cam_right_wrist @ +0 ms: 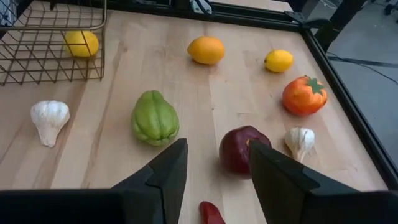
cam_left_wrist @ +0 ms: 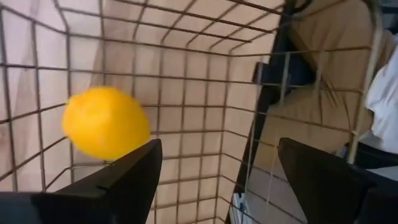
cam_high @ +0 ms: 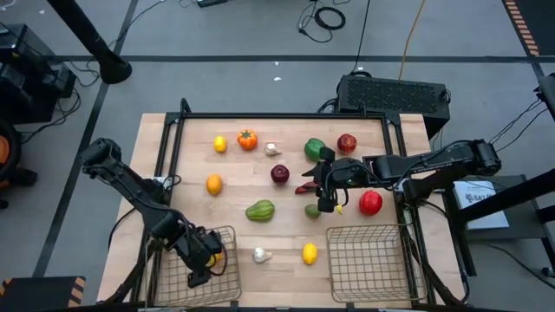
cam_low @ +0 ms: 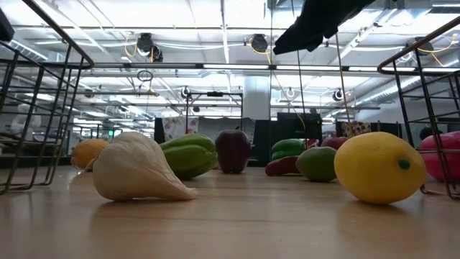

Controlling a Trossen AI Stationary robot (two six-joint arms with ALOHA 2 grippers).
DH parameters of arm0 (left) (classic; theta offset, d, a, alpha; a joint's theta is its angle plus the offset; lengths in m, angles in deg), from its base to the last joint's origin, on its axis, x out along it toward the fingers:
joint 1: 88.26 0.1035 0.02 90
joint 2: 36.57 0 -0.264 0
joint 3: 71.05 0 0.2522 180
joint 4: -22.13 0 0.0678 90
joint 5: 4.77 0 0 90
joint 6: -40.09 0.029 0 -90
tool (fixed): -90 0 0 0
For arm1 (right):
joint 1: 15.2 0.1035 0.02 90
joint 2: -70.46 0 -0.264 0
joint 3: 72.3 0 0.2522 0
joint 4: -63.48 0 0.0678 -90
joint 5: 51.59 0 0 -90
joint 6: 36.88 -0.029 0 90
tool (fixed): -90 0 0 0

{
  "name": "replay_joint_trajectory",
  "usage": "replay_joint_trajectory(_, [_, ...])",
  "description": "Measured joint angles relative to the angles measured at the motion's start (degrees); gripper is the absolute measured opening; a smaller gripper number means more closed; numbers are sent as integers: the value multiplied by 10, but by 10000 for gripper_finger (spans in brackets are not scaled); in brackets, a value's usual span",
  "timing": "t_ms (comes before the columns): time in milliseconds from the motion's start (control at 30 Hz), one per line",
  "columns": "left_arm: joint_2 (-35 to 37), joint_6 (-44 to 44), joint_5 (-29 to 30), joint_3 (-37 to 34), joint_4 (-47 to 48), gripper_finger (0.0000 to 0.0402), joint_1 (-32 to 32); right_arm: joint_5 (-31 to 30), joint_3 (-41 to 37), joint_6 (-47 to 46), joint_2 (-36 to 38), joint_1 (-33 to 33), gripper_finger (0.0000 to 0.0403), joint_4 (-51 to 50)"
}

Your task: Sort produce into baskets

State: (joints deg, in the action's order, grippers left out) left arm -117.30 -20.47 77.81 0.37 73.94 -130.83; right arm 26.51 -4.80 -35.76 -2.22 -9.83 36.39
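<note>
My left gripper [cam_left_wrist: 217,180] hangs open over the left wire basket [cam_high: 227,277] at the table's near left. A yellow lemon [cam_left_wrist: 106,122] sits inside that basket, clear of both fingers. My right gripper [cam_right_wrist: 214,177] stands open above the middle of the table, nothing between its fingers. Below it lie a red chili [cam_right_wrist: 211,213] and a dark red apple [cam_right_wrist: 239,149]. A ribbed green vegetable [cam_right_wrist: 154,117] rests on the wood beside them. The right basket [cam_high: 368,260] stands at the near right.
Loose on the board: a lemon [cam_high: 220,144], an orange tomato-like piece [cam_high: 247,139], garlic [cam_high: 272,149], a green pepper [cam_high: 314,149], red apples [cam_high: 347,143] [cam_high: 370,202], an orange [cam_high: 213,184]. Between the baskets lie garlic [cam_high: 260,255] and a lemon [cam_high: 310,253]. A dark frame [cam_high: 286,115] rims the board.
</note>
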Motion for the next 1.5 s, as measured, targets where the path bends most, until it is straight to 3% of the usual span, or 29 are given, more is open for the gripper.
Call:
replay_joint_trajectory(300, [0,-5,22,6,-2,324,-26,2,0,-4,0,0,162,9])
replay_joint_trajectory(567, [-1,16,224,6,-72,324,-68,3,0,-8,-36,0,162,39])
replay_joint_trajectory(700, [-2,26,258,6,-93,324,-115,5,0,-16,-66,0,162,60])
replay_joint_trajectory(867, [-2,59,322,6,-202,324,-187,54,0,-16,-100,0,162,97])
replay_joint_trajectory(1033, [-25,54,382,7,-234,312,-233,78,2,-15,-119,0,162,126])
replay_joint_trajectory(1267, [-91,-12,344,7,-235,266,-248,78,21,-15,-122,3,162,115])
replay_joint_trajectory(1500, [-108,-113,311,7,-187,230,-259,78,34,7,-122,9,162,114])
